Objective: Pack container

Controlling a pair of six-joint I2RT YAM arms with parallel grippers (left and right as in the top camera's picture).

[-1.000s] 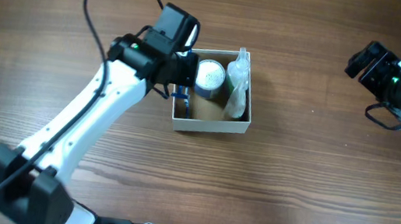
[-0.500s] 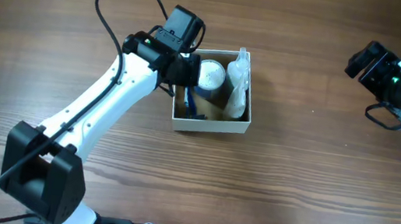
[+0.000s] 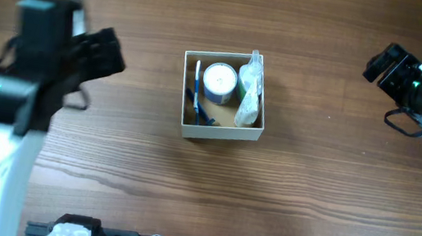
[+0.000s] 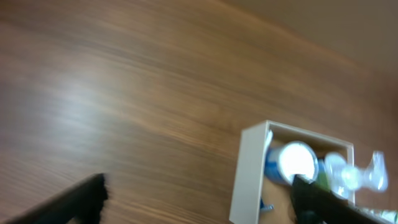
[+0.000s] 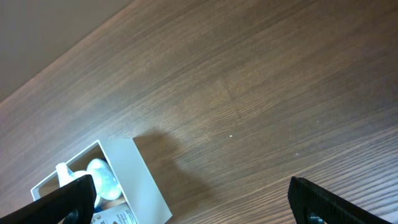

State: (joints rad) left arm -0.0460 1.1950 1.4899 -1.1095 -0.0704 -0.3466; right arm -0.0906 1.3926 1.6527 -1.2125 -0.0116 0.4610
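Container (image 3: pixel 221 133): a square, shallow cardboard box with white walls and a brown inside, sitting open on top around the middle of the table, well away from every edge.
Jar (image 3: pixel 219 80): round, blue, with a white lid, upright inside the box against its far wall.
Pen (image 3: pixel 195 99): a thin blue and white stick, seemingly a pen, lying inside along the wall nearest the left arm.
Bag (image 3: pixel 251 91): clear crinkled plastic, lying inside along the wall nearest the right arm, its top poking just over the far rim.
Left gripper (image 3: pixel 109 50): blurred, above bare wood toward the left edge, well apart from the box; in the wrist view its fingers (image 4: pixel 93 190) were spread wide with nothing between them.
Right gripper (image 3: pixel 384 66): near the far right corner, well apart from the box; its fingers (image 5: pixel 68 199) stood wide apart and held nothing.
Table (image 3: pixel 308 190): dark brown wood grain.
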